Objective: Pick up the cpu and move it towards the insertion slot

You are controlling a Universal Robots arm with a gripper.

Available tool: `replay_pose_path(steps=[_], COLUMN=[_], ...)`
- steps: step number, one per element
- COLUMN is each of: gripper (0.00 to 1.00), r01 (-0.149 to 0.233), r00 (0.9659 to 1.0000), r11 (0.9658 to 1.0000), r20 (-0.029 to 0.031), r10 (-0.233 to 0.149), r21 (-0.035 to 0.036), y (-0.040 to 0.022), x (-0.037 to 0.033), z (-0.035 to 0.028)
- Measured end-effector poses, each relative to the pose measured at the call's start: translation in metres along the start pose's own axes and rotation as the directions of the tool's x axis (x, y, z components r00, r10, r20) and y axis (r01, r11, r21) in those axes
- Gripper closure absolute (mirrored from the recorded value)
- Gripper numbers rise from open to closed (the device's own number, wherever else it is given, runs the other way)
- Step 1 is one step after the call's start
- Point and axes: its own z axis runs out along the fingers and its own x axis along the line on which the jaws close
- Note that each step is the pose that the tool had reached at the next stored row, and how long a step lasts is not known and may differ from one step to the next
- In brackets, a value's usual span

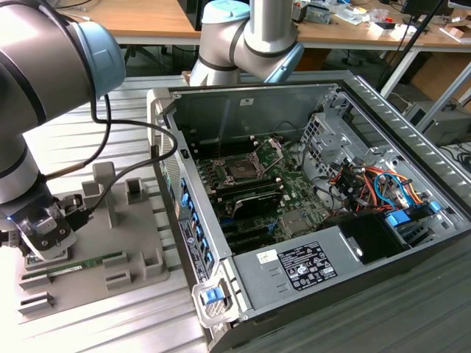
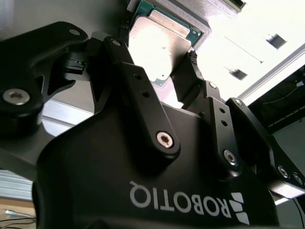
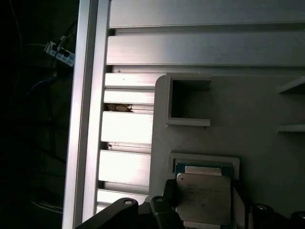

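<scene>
Aluminium slats form the counter (image 1: pixel 125 323), which carries an open computer case (image 1: pixel 294 272) at the exterior view's right. The grey and blue arm (image 1: pixel 44 66) bends down at the exterior view's left, its wrist pointing down over a grey fixture (image 1: pixel 110 235) beside the case. The hand (image 1: pixel 45 243) sits low on the fixture. In the second wrist view its black fingers (image 2: pixel 125 62) are clenched on opposite edges of the cpu (image 2: pixel 159 45) (image 3: pixel 204 198). The cpu is flat and square, with a silvery lid on a green board, at a pale nest in the fixture. I cannot tell whether it is lifted. The insertion slot (image 1: pixel 240 170), dark and silver-framed inside the case, is well apart from it.
</scene>
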Motion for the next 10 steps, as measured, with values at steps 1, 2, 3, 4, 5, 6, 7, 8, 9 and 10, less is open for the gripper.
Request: replay_pose_path(steps=[1, 2, 3, 4, 5, 6, 7, 8, 9, 10], gripper=[0.45, 0.45, 0.45, 0.45, 0.45, 0.45, 0.45, 0.45, 0.45, 0.45], r01=[0.0, 0.0, 0.0, 0.0, 0.0, 0.0, 0.0, 0.0, 0.0, 0.0], r00=[1.0, 1.0, 1.0, 1.0, 1.0, 1.0, 1.0, 1.0, 1.0, 1.0], r11=[1.0, 1.0, 1.0, 1.0, 1.0, 1.0, 1.0, 1.0, 1.0, 1.0], r20=[0.0, 0.0001, 0.0001, 0.0, 0.0001, 0.0, 0.0001, 0.0001, 0.0, 0.0001], r10=[0.0, 0.0, 0.0, 0.0, 0.0, 0.0, 0.0, 0.0, 0.0, 0.0], r21=[0.0, 0.0, 0.0, 0.0, 0.0, 0.0, 0.0, 0.0, 0.0, 0.0], y=[0.0, 0.0001, 0.0001, 0.0001, 0.0002, 0.0002, 0.0003, 0.0004, 0.0004, 0.0005], x=[0.0, 0.0, 0.0, 0.0, 0.0, 0.0, 0.0, 0.0, 0.0, 0.0], z=[-0.0005, -0.001, -0.0015, -0.0021, -0.0031, -0.0039, -0.005, -0.0055, -0.0062, -0.007])
